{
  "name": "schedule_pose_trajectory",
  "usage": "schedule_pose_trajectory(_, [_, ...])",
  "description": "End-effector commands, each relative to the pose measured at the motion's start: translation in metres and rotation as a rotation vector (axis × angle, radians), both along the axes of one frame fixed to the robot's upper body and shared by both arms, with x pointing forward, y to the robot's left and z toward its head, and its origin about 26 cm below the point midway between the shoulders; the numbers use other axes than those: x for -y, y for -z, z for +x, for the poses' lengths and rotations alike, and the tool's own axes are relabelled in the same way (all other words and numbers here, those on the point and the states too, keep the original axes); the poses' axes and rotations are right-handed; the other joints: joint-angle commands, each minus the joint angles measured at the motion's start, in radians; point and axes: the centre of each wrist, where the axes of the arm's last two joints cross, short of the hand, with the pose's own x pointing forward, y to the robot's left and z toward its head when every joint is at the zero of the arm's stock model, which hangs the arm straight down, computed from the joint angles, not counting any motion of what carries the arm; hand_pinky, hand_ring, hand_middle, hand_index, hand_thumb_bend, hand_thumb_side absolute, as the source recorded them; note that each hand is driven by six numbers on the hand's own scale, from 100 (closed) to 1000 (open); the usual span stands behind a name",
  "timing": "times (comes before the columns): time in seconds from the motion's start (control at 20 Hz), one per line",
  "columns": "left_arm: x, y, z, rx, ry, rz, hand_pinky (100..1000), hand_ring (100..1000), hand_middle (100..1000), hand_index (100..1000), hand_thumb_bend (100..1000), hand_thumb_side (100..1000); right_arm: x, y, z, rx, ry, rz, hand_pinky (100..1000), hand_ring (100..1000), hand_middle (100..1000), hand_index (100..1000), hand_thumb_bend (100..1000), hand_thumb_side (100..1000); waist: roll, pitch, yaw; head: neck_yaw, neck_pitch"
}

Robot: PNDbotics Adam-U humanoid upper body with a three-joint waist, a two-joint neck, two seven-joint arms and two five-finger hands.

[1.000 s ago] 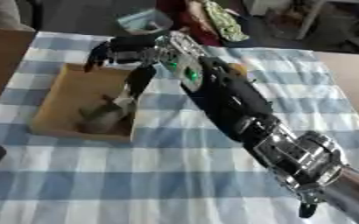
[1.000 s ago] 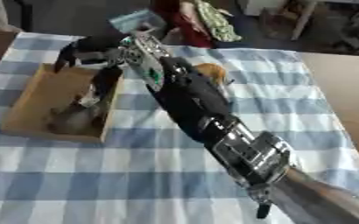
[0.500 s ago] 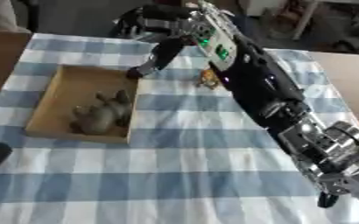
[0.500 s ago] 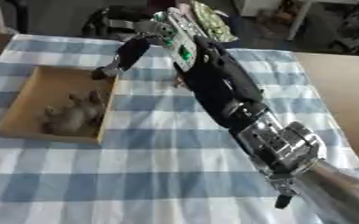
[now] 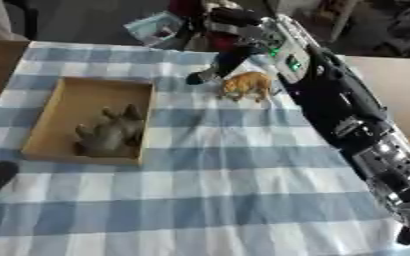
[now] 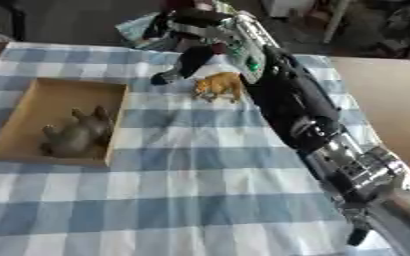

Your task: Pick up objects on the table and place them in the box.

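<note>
- Done: grey animal figure [image 5: 110, 132] lies inside the box [image 5: 55, 107].
- Left: orange animal figure [image 5: 247, 85] stands on the bench [image 5: 243, 200], outside the box.
- Right hand [image 5: 229, 27] hovers beside it, fingers relaxed, holding nothing.

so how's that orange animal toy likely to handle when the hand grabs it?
The orange toy animal looks like a rigid moulded figure, so probably stiff. It stands on thin legs, so a nudge from the right hand may tip it. Its small size suggests it is light.
</note>
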Motion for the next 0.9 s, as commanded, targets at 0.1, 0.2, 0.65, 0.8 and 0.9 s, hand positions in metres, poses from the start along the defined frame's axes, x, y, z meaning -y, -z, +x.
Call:
schedule_pose_trajectory(0.1, [-0.006, -0.006, -0.001, 0.023, -0.017, 0.014, 531, 533, 513, 673, 821, 322, 0.039, -0.011, -0.007, 0.04, 0.113, -0.003, 763, 832, 823, 872, 547, 554, 0.009, -0.015, -0.007, 0.004, -0.013])
schedule_pose_trajectory(0.2, [-0.006, -0.006, -0.001, 0.022, -0.019, 0.014, 530, 533, 513, 673, 822, 322, 0.051, -0.003, -0.008, 0.03, 0.157, 0.003, 761, 832, 821, 871, 539, 547, 0.011, -0.014, -0.01, 0.005, -0.015])
schedule_pose_trajectory(0.65, [-0.006, -0.005, -0.002, 0.019, -0.022, 0.013, 529, 532, 512, 672, 827, 321, 0.078, 0.024, -0.009, -0.017, 0.272, 0.016, 748, 819, 806, 861, 484, 493, 0.021, -0.008, -0.014, 0.005, -0.015])
schedule_pose_trajectory(0.8, [-0.006, -0.005, -0.002, 0.018, -0.022, 0.011, 529, 532, 512, 672, 828, 321, 0.08, 0.033, -0.008, -0.036, 0.286, 0.009, 746, 817, 803, 858, 475, 486, 0.023, -0.005, -0.013, 0.005, -0.015])
schedule_pose_trajectory(0.9, [-0.006, -0.005, -0.002, 0.019, -0.021, 0.01, 529, 532, 512, 672, 829, 321, 0.081, 0.038, -0.008, -0.046, 0.293, 0.004, 745, 816, 800, 854, 466, 483, 0.024, -0.002, -0.012, 0.004, -0.017])
